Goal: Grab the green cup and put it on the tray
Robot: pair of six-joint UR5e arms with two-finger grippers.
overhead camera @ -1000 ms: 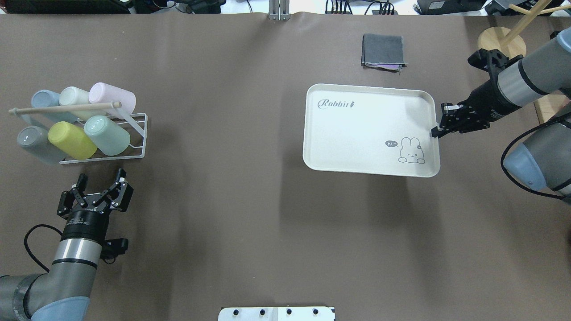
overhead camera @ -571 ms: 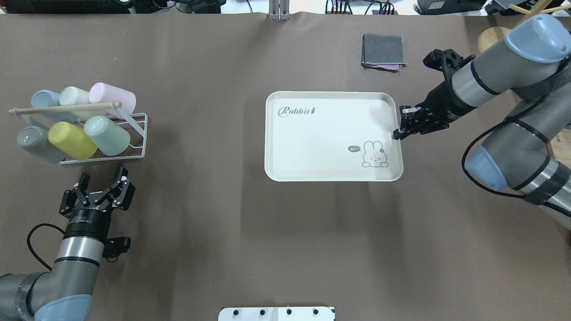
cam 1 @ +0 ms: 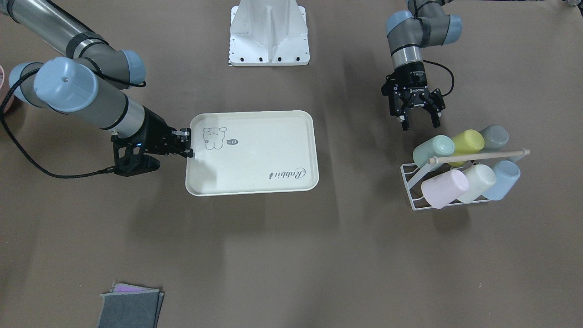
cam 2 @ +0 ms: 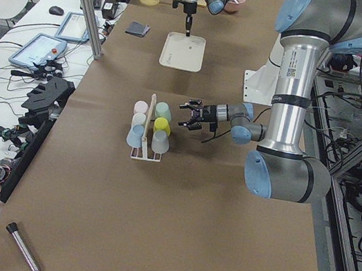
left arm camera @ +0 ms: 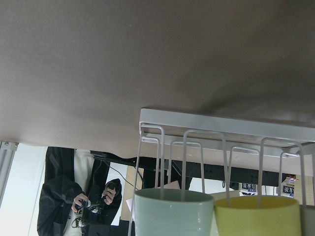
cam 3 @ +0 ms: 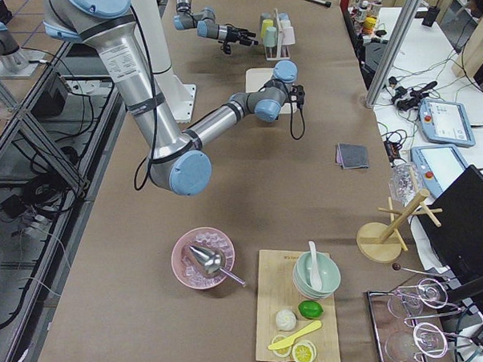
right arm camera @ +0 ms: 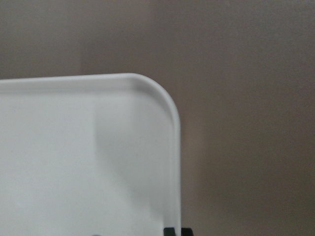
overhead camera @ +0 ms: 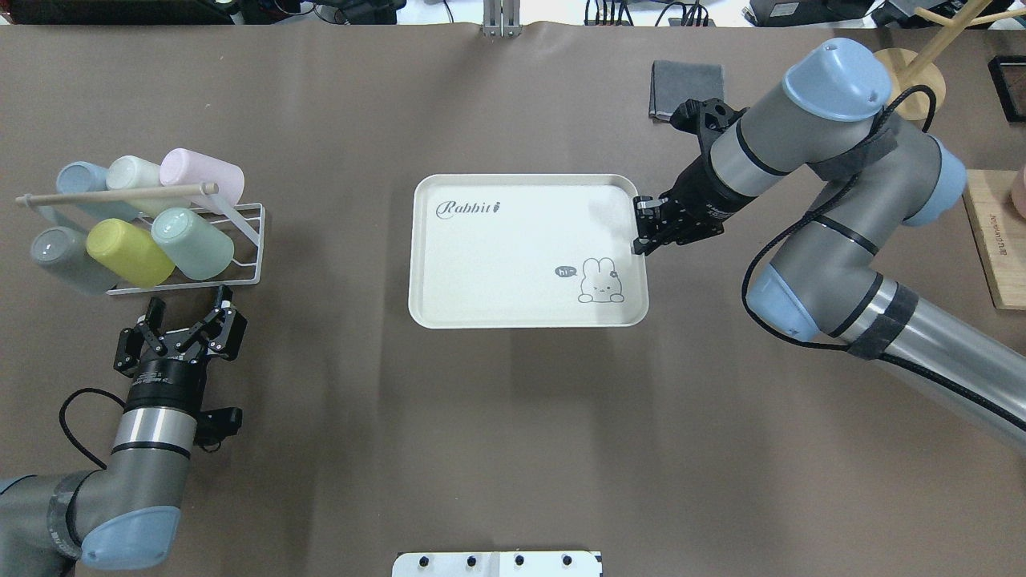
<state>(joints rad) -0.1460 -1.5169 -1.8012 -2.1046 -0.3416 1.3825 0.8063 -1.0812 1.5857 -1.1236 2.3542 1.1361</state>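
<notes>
Overhead exterior: green cup, probably light, stiff and slick, suits a mid-wall pinch; left gripper holds fingers wide, right gripper pinches tray.

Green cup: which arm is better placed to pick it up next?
Left. The left gripper is open and sits just short of the green cup; the right gripper is shut on the tray edge, far from the cup.
</notes>
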